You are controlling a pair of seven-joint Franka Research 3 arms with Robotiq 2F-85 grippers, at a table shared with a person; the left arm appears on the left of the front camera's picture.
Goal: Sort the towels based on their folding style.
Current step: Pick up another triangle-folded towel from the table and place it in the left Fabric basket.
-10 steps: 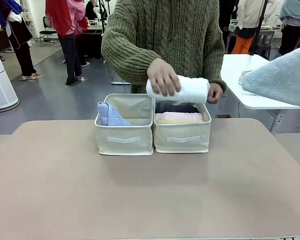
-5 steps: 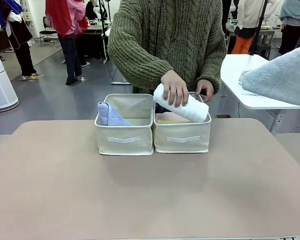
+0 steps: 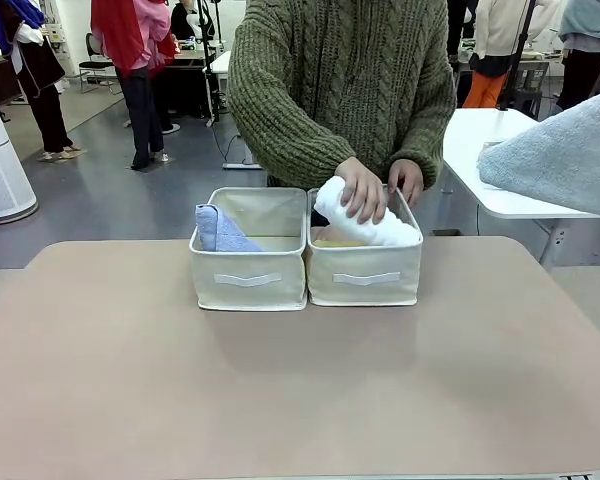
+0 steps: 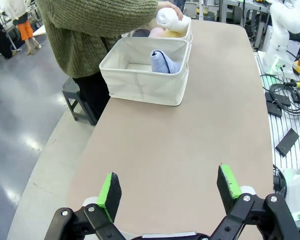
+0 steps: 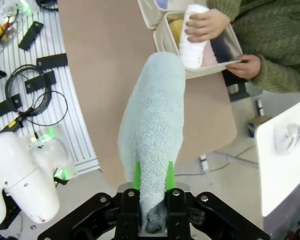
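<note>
Right gripper [image 5: 152,181] is clamping the grey-teal towel [image 5: 152,112] — wait while the person's hand [image 3: 362,190] is seating the white roll [image 3: 382,229], then target the left bin [image 3: 248,288]. Left gripper [image 4: 170,192] is standing open.

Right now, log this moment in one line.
left gripper: open | right gripper: shut on grey-teal towel | hand: holding white roll in right bin

Mid-frame in the front view, two bins touch side by side on the table [image 3: 300,380]. The left bin [image 3: 248,280] holds a cone-folded towel [image 3: 220,232] against its left wall. In the right bin [image 3: 365,280] a rolled towel [image 3: 375,225] lies tilted, seemingly atop other rolls [image 3: 332,241], under the person's hand [image 3: 360,190]. A third towel [image 3: 560,155] sits at the frame's upper right edge.
</note>
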